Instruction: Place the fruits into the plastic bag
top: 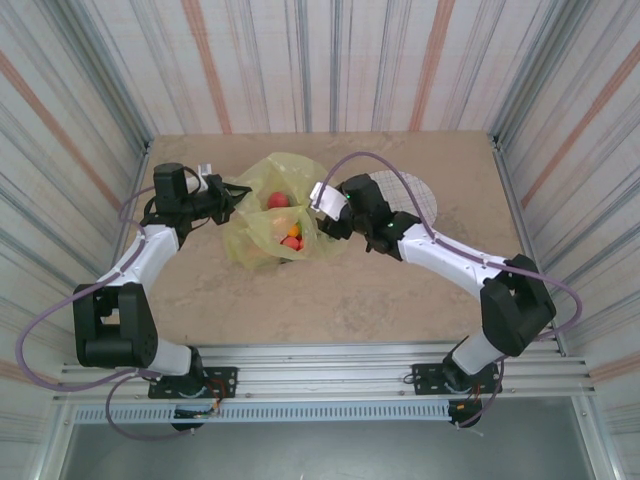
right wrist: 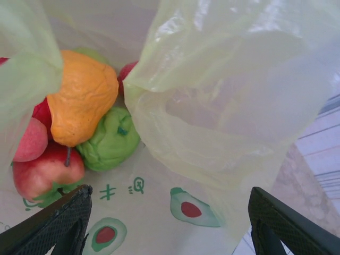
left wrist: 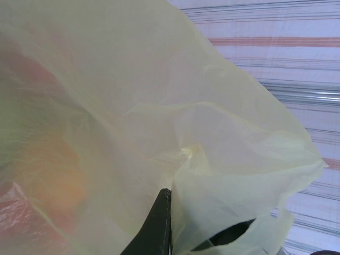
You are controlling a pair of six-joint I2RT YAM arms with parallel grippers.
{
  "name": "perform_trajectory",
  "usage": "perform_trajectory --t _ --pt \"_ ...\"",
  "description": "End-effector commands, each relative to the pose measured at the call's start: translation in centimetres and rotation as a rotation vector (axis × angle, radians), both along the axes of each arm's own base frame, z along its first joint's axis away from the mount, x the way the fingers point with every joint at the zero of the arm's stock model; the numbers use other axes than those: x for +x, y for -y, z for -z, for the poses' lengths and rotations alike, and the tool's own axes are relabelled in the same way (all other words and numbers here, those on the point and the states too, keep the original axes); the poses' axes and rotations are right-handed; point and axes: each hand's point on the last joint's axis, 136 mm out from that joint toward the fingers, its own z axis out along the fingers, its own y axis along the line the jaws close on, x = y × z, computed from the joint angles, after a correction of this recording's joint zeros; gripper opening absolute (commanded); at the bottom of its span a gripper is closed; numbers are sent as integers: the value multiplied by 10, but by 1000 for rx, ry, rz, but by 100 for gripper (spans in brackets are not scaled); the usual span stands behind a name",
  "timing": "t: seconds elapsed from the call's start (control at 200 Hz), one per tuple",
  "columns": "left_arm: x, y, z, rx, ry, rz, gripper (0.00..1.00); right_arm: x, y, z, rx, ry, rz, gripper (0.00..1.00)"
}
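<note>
The yellow plastic bag (top: pixel 262 232) lies at the back middle of the table with its mouth held up. Several fruits (top: pixel 291 238) rest inside it, and a red one (top: pixel 277 199) lies further back. My left gripper (top: pixel 236 196) is shut on the bag's left rim; in the left wrist view the bag's film (left wrist: pixel 133 106) is pinched at the gripper (left wrist: pixel 171 195). My right gripper (top: pixel 320 208) stands open at the bag's right side. In the right wrist view that gripper (right wrist: pixel 170 215) hovers empty over the printed bag floor (right wrist: pixel 159 212), next to an orange fruit (right wrist: pixel 82 101), a green fruit (right wrist: pixel 109 144) and a red apple (right wrist: pixel 45 172).
A round white plate (top: pixel 415 190) with a grid pattern lies just right of the bag, behind my right arm. Striped walls close in the table on three sides. Bare tabletop (top: pixel 330 300) stretches in front of the bag.
</note>
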Motion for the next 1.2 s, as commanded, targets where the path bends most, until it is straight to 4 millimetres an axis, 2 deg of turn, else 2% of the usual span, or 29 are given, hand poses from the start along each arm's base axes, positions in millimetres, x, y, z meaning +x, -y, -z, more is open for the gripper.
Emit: perform_trajectory --t 0.0,0.416,0.566,0.716,0.817,0.957,1.082,1.197 --pt "-2 2 4 -8 -5 15 0 11 -9 -14 -66 104 -38 79" --pt "-2 3 3 -14 -5 19 0 31 -35 -2 -205 247 -64 77" --pt "-2 3 3 -13 -4 20 0 41 -43 1 -198 286 -64 73" --pt "-2 3 3 -13 -5 20 0 54 -45 8 -225 322 -50 65" --pt "-2 3 3 -14 -6 19 0 59 -46 10 -235 347 -42 56" --pt "-2 3 4 -14 -9 19 0 62 -41 -2 -194 377 -9 33" --pt "-2 3 6 -14 -12 20 0 57 -33 -25 -72 367 21 16" --pt "-1 3 6 -15 -15 19 0 48 -21 -48 132 272 37 3"
